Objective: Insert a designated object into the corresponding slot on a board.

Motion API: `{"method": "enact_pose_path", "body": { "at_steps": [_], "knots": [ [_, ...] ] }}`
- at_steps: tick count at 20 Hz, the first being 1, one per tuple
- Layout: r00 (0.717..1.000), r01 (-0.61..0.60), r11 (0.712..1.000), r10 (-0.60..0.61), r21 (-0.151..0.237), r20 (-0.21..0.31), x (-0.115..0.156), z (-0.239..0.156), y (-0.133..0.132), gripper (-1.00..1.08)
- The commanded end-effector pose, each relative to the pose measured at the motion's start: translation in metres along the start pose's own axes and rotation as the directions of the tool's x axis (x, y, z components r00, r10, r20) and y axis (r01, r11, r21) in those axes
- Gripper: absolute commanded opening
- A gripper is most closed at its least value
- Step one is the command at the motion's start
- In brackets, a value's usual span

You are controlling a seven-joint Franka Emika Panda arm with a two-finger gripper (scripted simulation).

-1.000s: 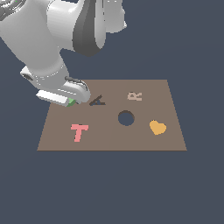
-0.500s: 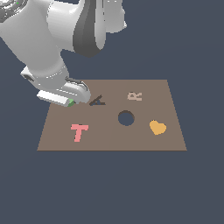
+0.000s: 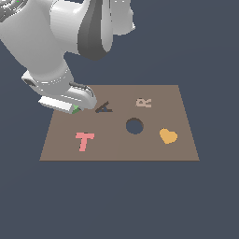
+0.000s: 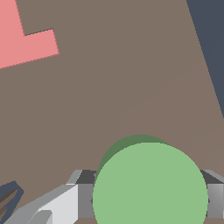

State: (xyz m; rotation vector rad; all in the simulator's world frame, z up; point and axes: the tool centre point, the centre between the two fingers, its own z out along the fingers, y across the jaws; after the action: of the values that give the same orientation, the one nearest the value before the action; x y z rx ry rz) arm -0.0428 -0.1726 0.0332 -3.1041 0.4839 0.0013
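The green disc (image 3: pixel 75 109) lies at the far corner of the brown board (image 3: pixel 116 150) on the exterior view's left, and only a sliver of it shows under the arm's hand. In the wrist view the disc (image 4: pixel 151 186) fills the space between the two grey fingers (image 4: pixel 84 199), which touch its sides. My gripper (image 3: pixel 73 108) (image 4: pixel 149 177) is low over the board and shut on the disc. The slot (image 3: pixel 134 125), a dark round hole, lies mid-board, well off to the exterior view's right of the gripper.
A dark A-shaped cutout (image 3: pixel 104 108) lies just beside the gripper. A pink T (image 3: pixel 84 140) (image 4: pixel 22 41), a tan R (image 3: pixel 144 102) and an orange heart (image 3: pixel 168 136) also lie on the board. Dark floor surrounds the board.
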Motion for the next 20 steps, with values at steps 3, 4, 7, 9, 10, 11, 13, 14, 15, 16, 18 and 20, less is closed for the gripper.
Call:
{"method": "enact_pose_path", "body": {
  "at_steps": [3,4,7,9,10,11,13,14,15,16,18,20],
  "knots": [
    [1.000,0.031,1.000,-0.031,0.000,0.000,0.004,0.000,-0.003,-1.00],
    [0.999,0.044,0.999,-0.044,0.000,0.000,0.005,0.000,-0.004,-1.00],
    [0.996,0.094,0.996,-0.094,0.000,0.000,0.011,-0.001,-0.008,-1.00],
    [0.991,0.137,0.991,-0.137,0.000,0.000,0.016,-0.001,-0.012,-1.00],
    [0.987,0.162,0.987,-0.162,0.000,-0.001,0.019,-0.001,-0.015,-1.00],
    [0.982,0.188,0.982,-0.188,-0.001,-0.001,0.022,-0.001,-0.018,-1.00],
    [0.969,0.247,0.969,-0.247,-0.001,-0.001,0.028,-0.001,-0.024,-1.00],
    [0.960,0.278,0.960,-0.278,-0.001,-0.001,0.031,-0.002,-0.028,-1.00],
    [0.950,0.312,0.950,-0.312,-0.001,-0.001,0.034,-0.002,-0.032,-1.00],
    [0.938,0.347,0.938,-0.347,-0.001,-0.001,0.038,-0.002,-0.036,-1.00],
    [0.907,0.422,0.907,-0.422,-0.001,-0.001,0.044,-0.002,-0.047,-1.00],
    [0.865,0.501,0.865,-0.501,-0.001,-0.001,0.051,-0.003,-0.058,-1.00]
  ]
}}
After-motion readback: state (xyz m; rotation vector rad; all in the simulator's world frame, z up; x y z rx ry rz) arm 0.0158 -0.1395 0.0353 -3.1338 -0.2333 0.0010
